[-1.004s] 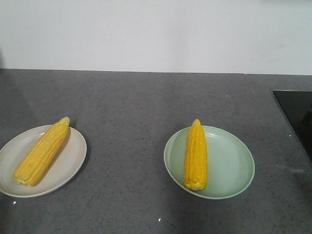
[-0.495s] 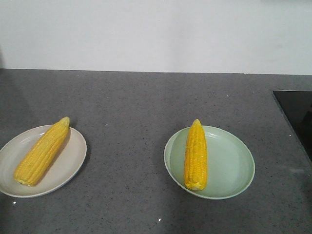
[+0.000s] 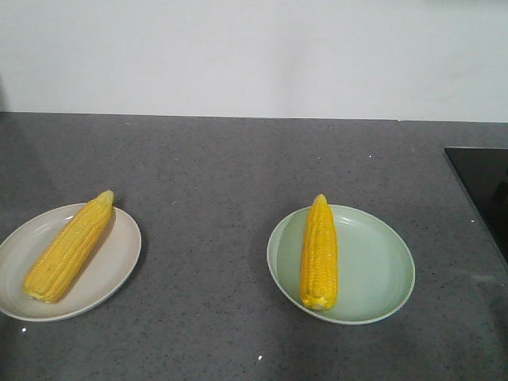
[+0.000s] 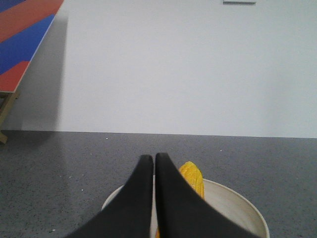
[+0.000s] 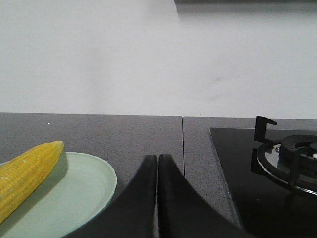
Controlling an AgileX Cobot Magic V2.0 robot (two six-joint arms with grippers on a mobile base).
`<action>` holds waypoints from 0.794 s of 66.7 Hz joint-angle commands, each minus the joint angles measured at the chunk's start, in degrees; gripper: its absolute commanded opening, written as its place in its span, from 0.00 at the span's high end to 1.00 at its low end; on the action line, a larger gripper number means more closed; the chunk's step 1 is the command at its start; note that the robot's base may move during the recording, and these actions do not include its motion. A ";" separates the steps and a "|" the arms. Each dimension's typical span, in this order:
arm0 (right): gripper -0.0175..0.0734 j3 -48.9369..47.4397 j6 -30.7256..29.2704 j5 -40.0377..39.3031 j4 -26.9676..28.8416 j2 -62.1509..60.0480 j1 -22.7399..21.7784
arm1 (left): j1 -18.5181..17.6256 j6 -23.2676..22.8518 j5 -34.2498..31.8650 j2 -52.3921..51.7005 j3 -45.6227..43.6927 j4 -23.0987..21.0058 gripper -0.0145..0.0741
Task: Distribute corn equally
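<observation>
One corn cob (image 3: 67, 247) is seen on the beige plate (image 3: 119, 262), just ahead of the left gripper (image 4: 154, 159), and one cob (image 3: 318, 252) on the green plate (image 3: 373, 270), left of the right gripper (image 5: 157, 158). Both jaws are closed and empty. The share looks equal, so the arms should be kept clear. The grey table (image 3: 214, 175) meets a white wall (image 3: 254, 55); a stove (image 5: 277, 163) lies to the right.

No text, label, brand, number or sign can be read in any of the 3 views. The red and blue striped board (image 4: 22, 34) leaning at the left edge of the left wrist view carries only colour bands. The small grey fitting (image 4: 239, 2) high on the wall there may bear marking, but it is cut off and too small to tell.
</observation>
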 commanded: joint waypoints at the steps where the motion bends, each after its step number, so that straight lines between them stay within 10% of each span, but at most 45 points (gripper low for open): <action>1: 0.82 0.50 -0.16 -2.70 -0.95 -0.49 -0.36 | 0.02 -0.30 -4.31 -0.92 -0.91 -0.50 0.84; 53: 0.82 0.50 0.02 -7.44 -1.45 -0.45 -0.31 | 0.02 -0.30 -4.31 -0.92 -0.91 -0.50 0.84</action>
